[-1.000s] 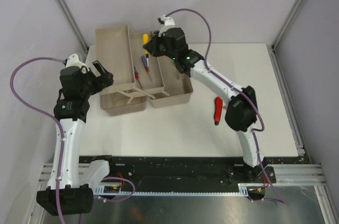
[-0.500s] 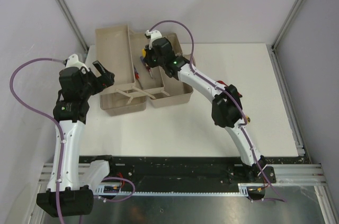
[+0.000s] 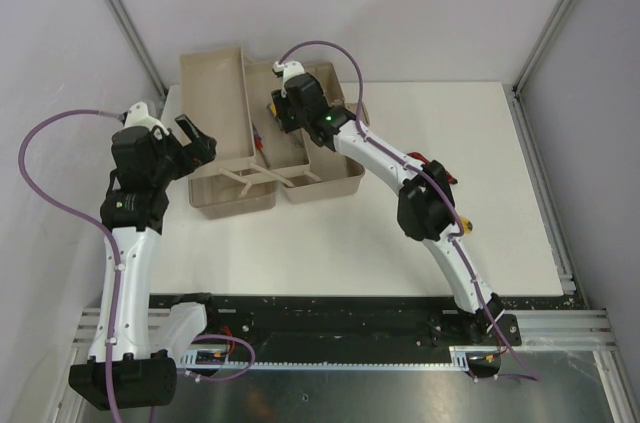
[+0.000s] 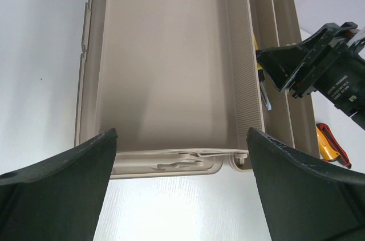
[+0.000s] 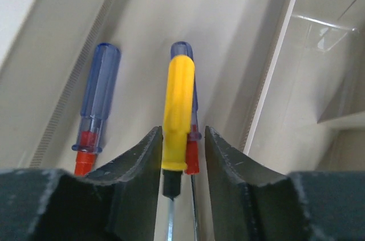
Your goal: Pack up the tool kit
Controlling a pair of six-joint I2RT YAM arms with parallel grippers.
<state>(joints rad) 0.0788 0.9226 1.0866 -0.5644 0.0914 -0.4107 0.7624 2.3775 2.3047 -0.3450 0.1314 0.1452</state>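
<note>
The beige toolbox (image 3: 300, 168) stands open at the back of the table, its left cantilever tray (image 3: 215, 103) swung out. My right gripper (image 3: 277, 111) is down in the middle tray. In the right wrist view its jaws (image 5: 182, 138) stand slightly apart around a yellow-handled screwdriver (image 5: 178, 104), which touches the left finger with a gap on the right. Beneath it lies a blue-handled screwdriver (image 5: 193, 133), and another (image 5: 98, 93) lies to the left. My left gripper (image 3: 195, 141) is open and empty just short of the left tray's near end (image 4: 171, 164).
A red-handled tool (image 3: 440, 168) lies on the table right of the box, partly under my right arm; it shows red and yellow in the left wrist view (image 4: 328, 144). Frame posts stand at the back corners. My right arm (image 4: 319, 70) reaches over the box.
My right gripper has moved down into the middle tray with the yellow screwdriver, and the right elbow swung left. The left arm has not moved.
</note>
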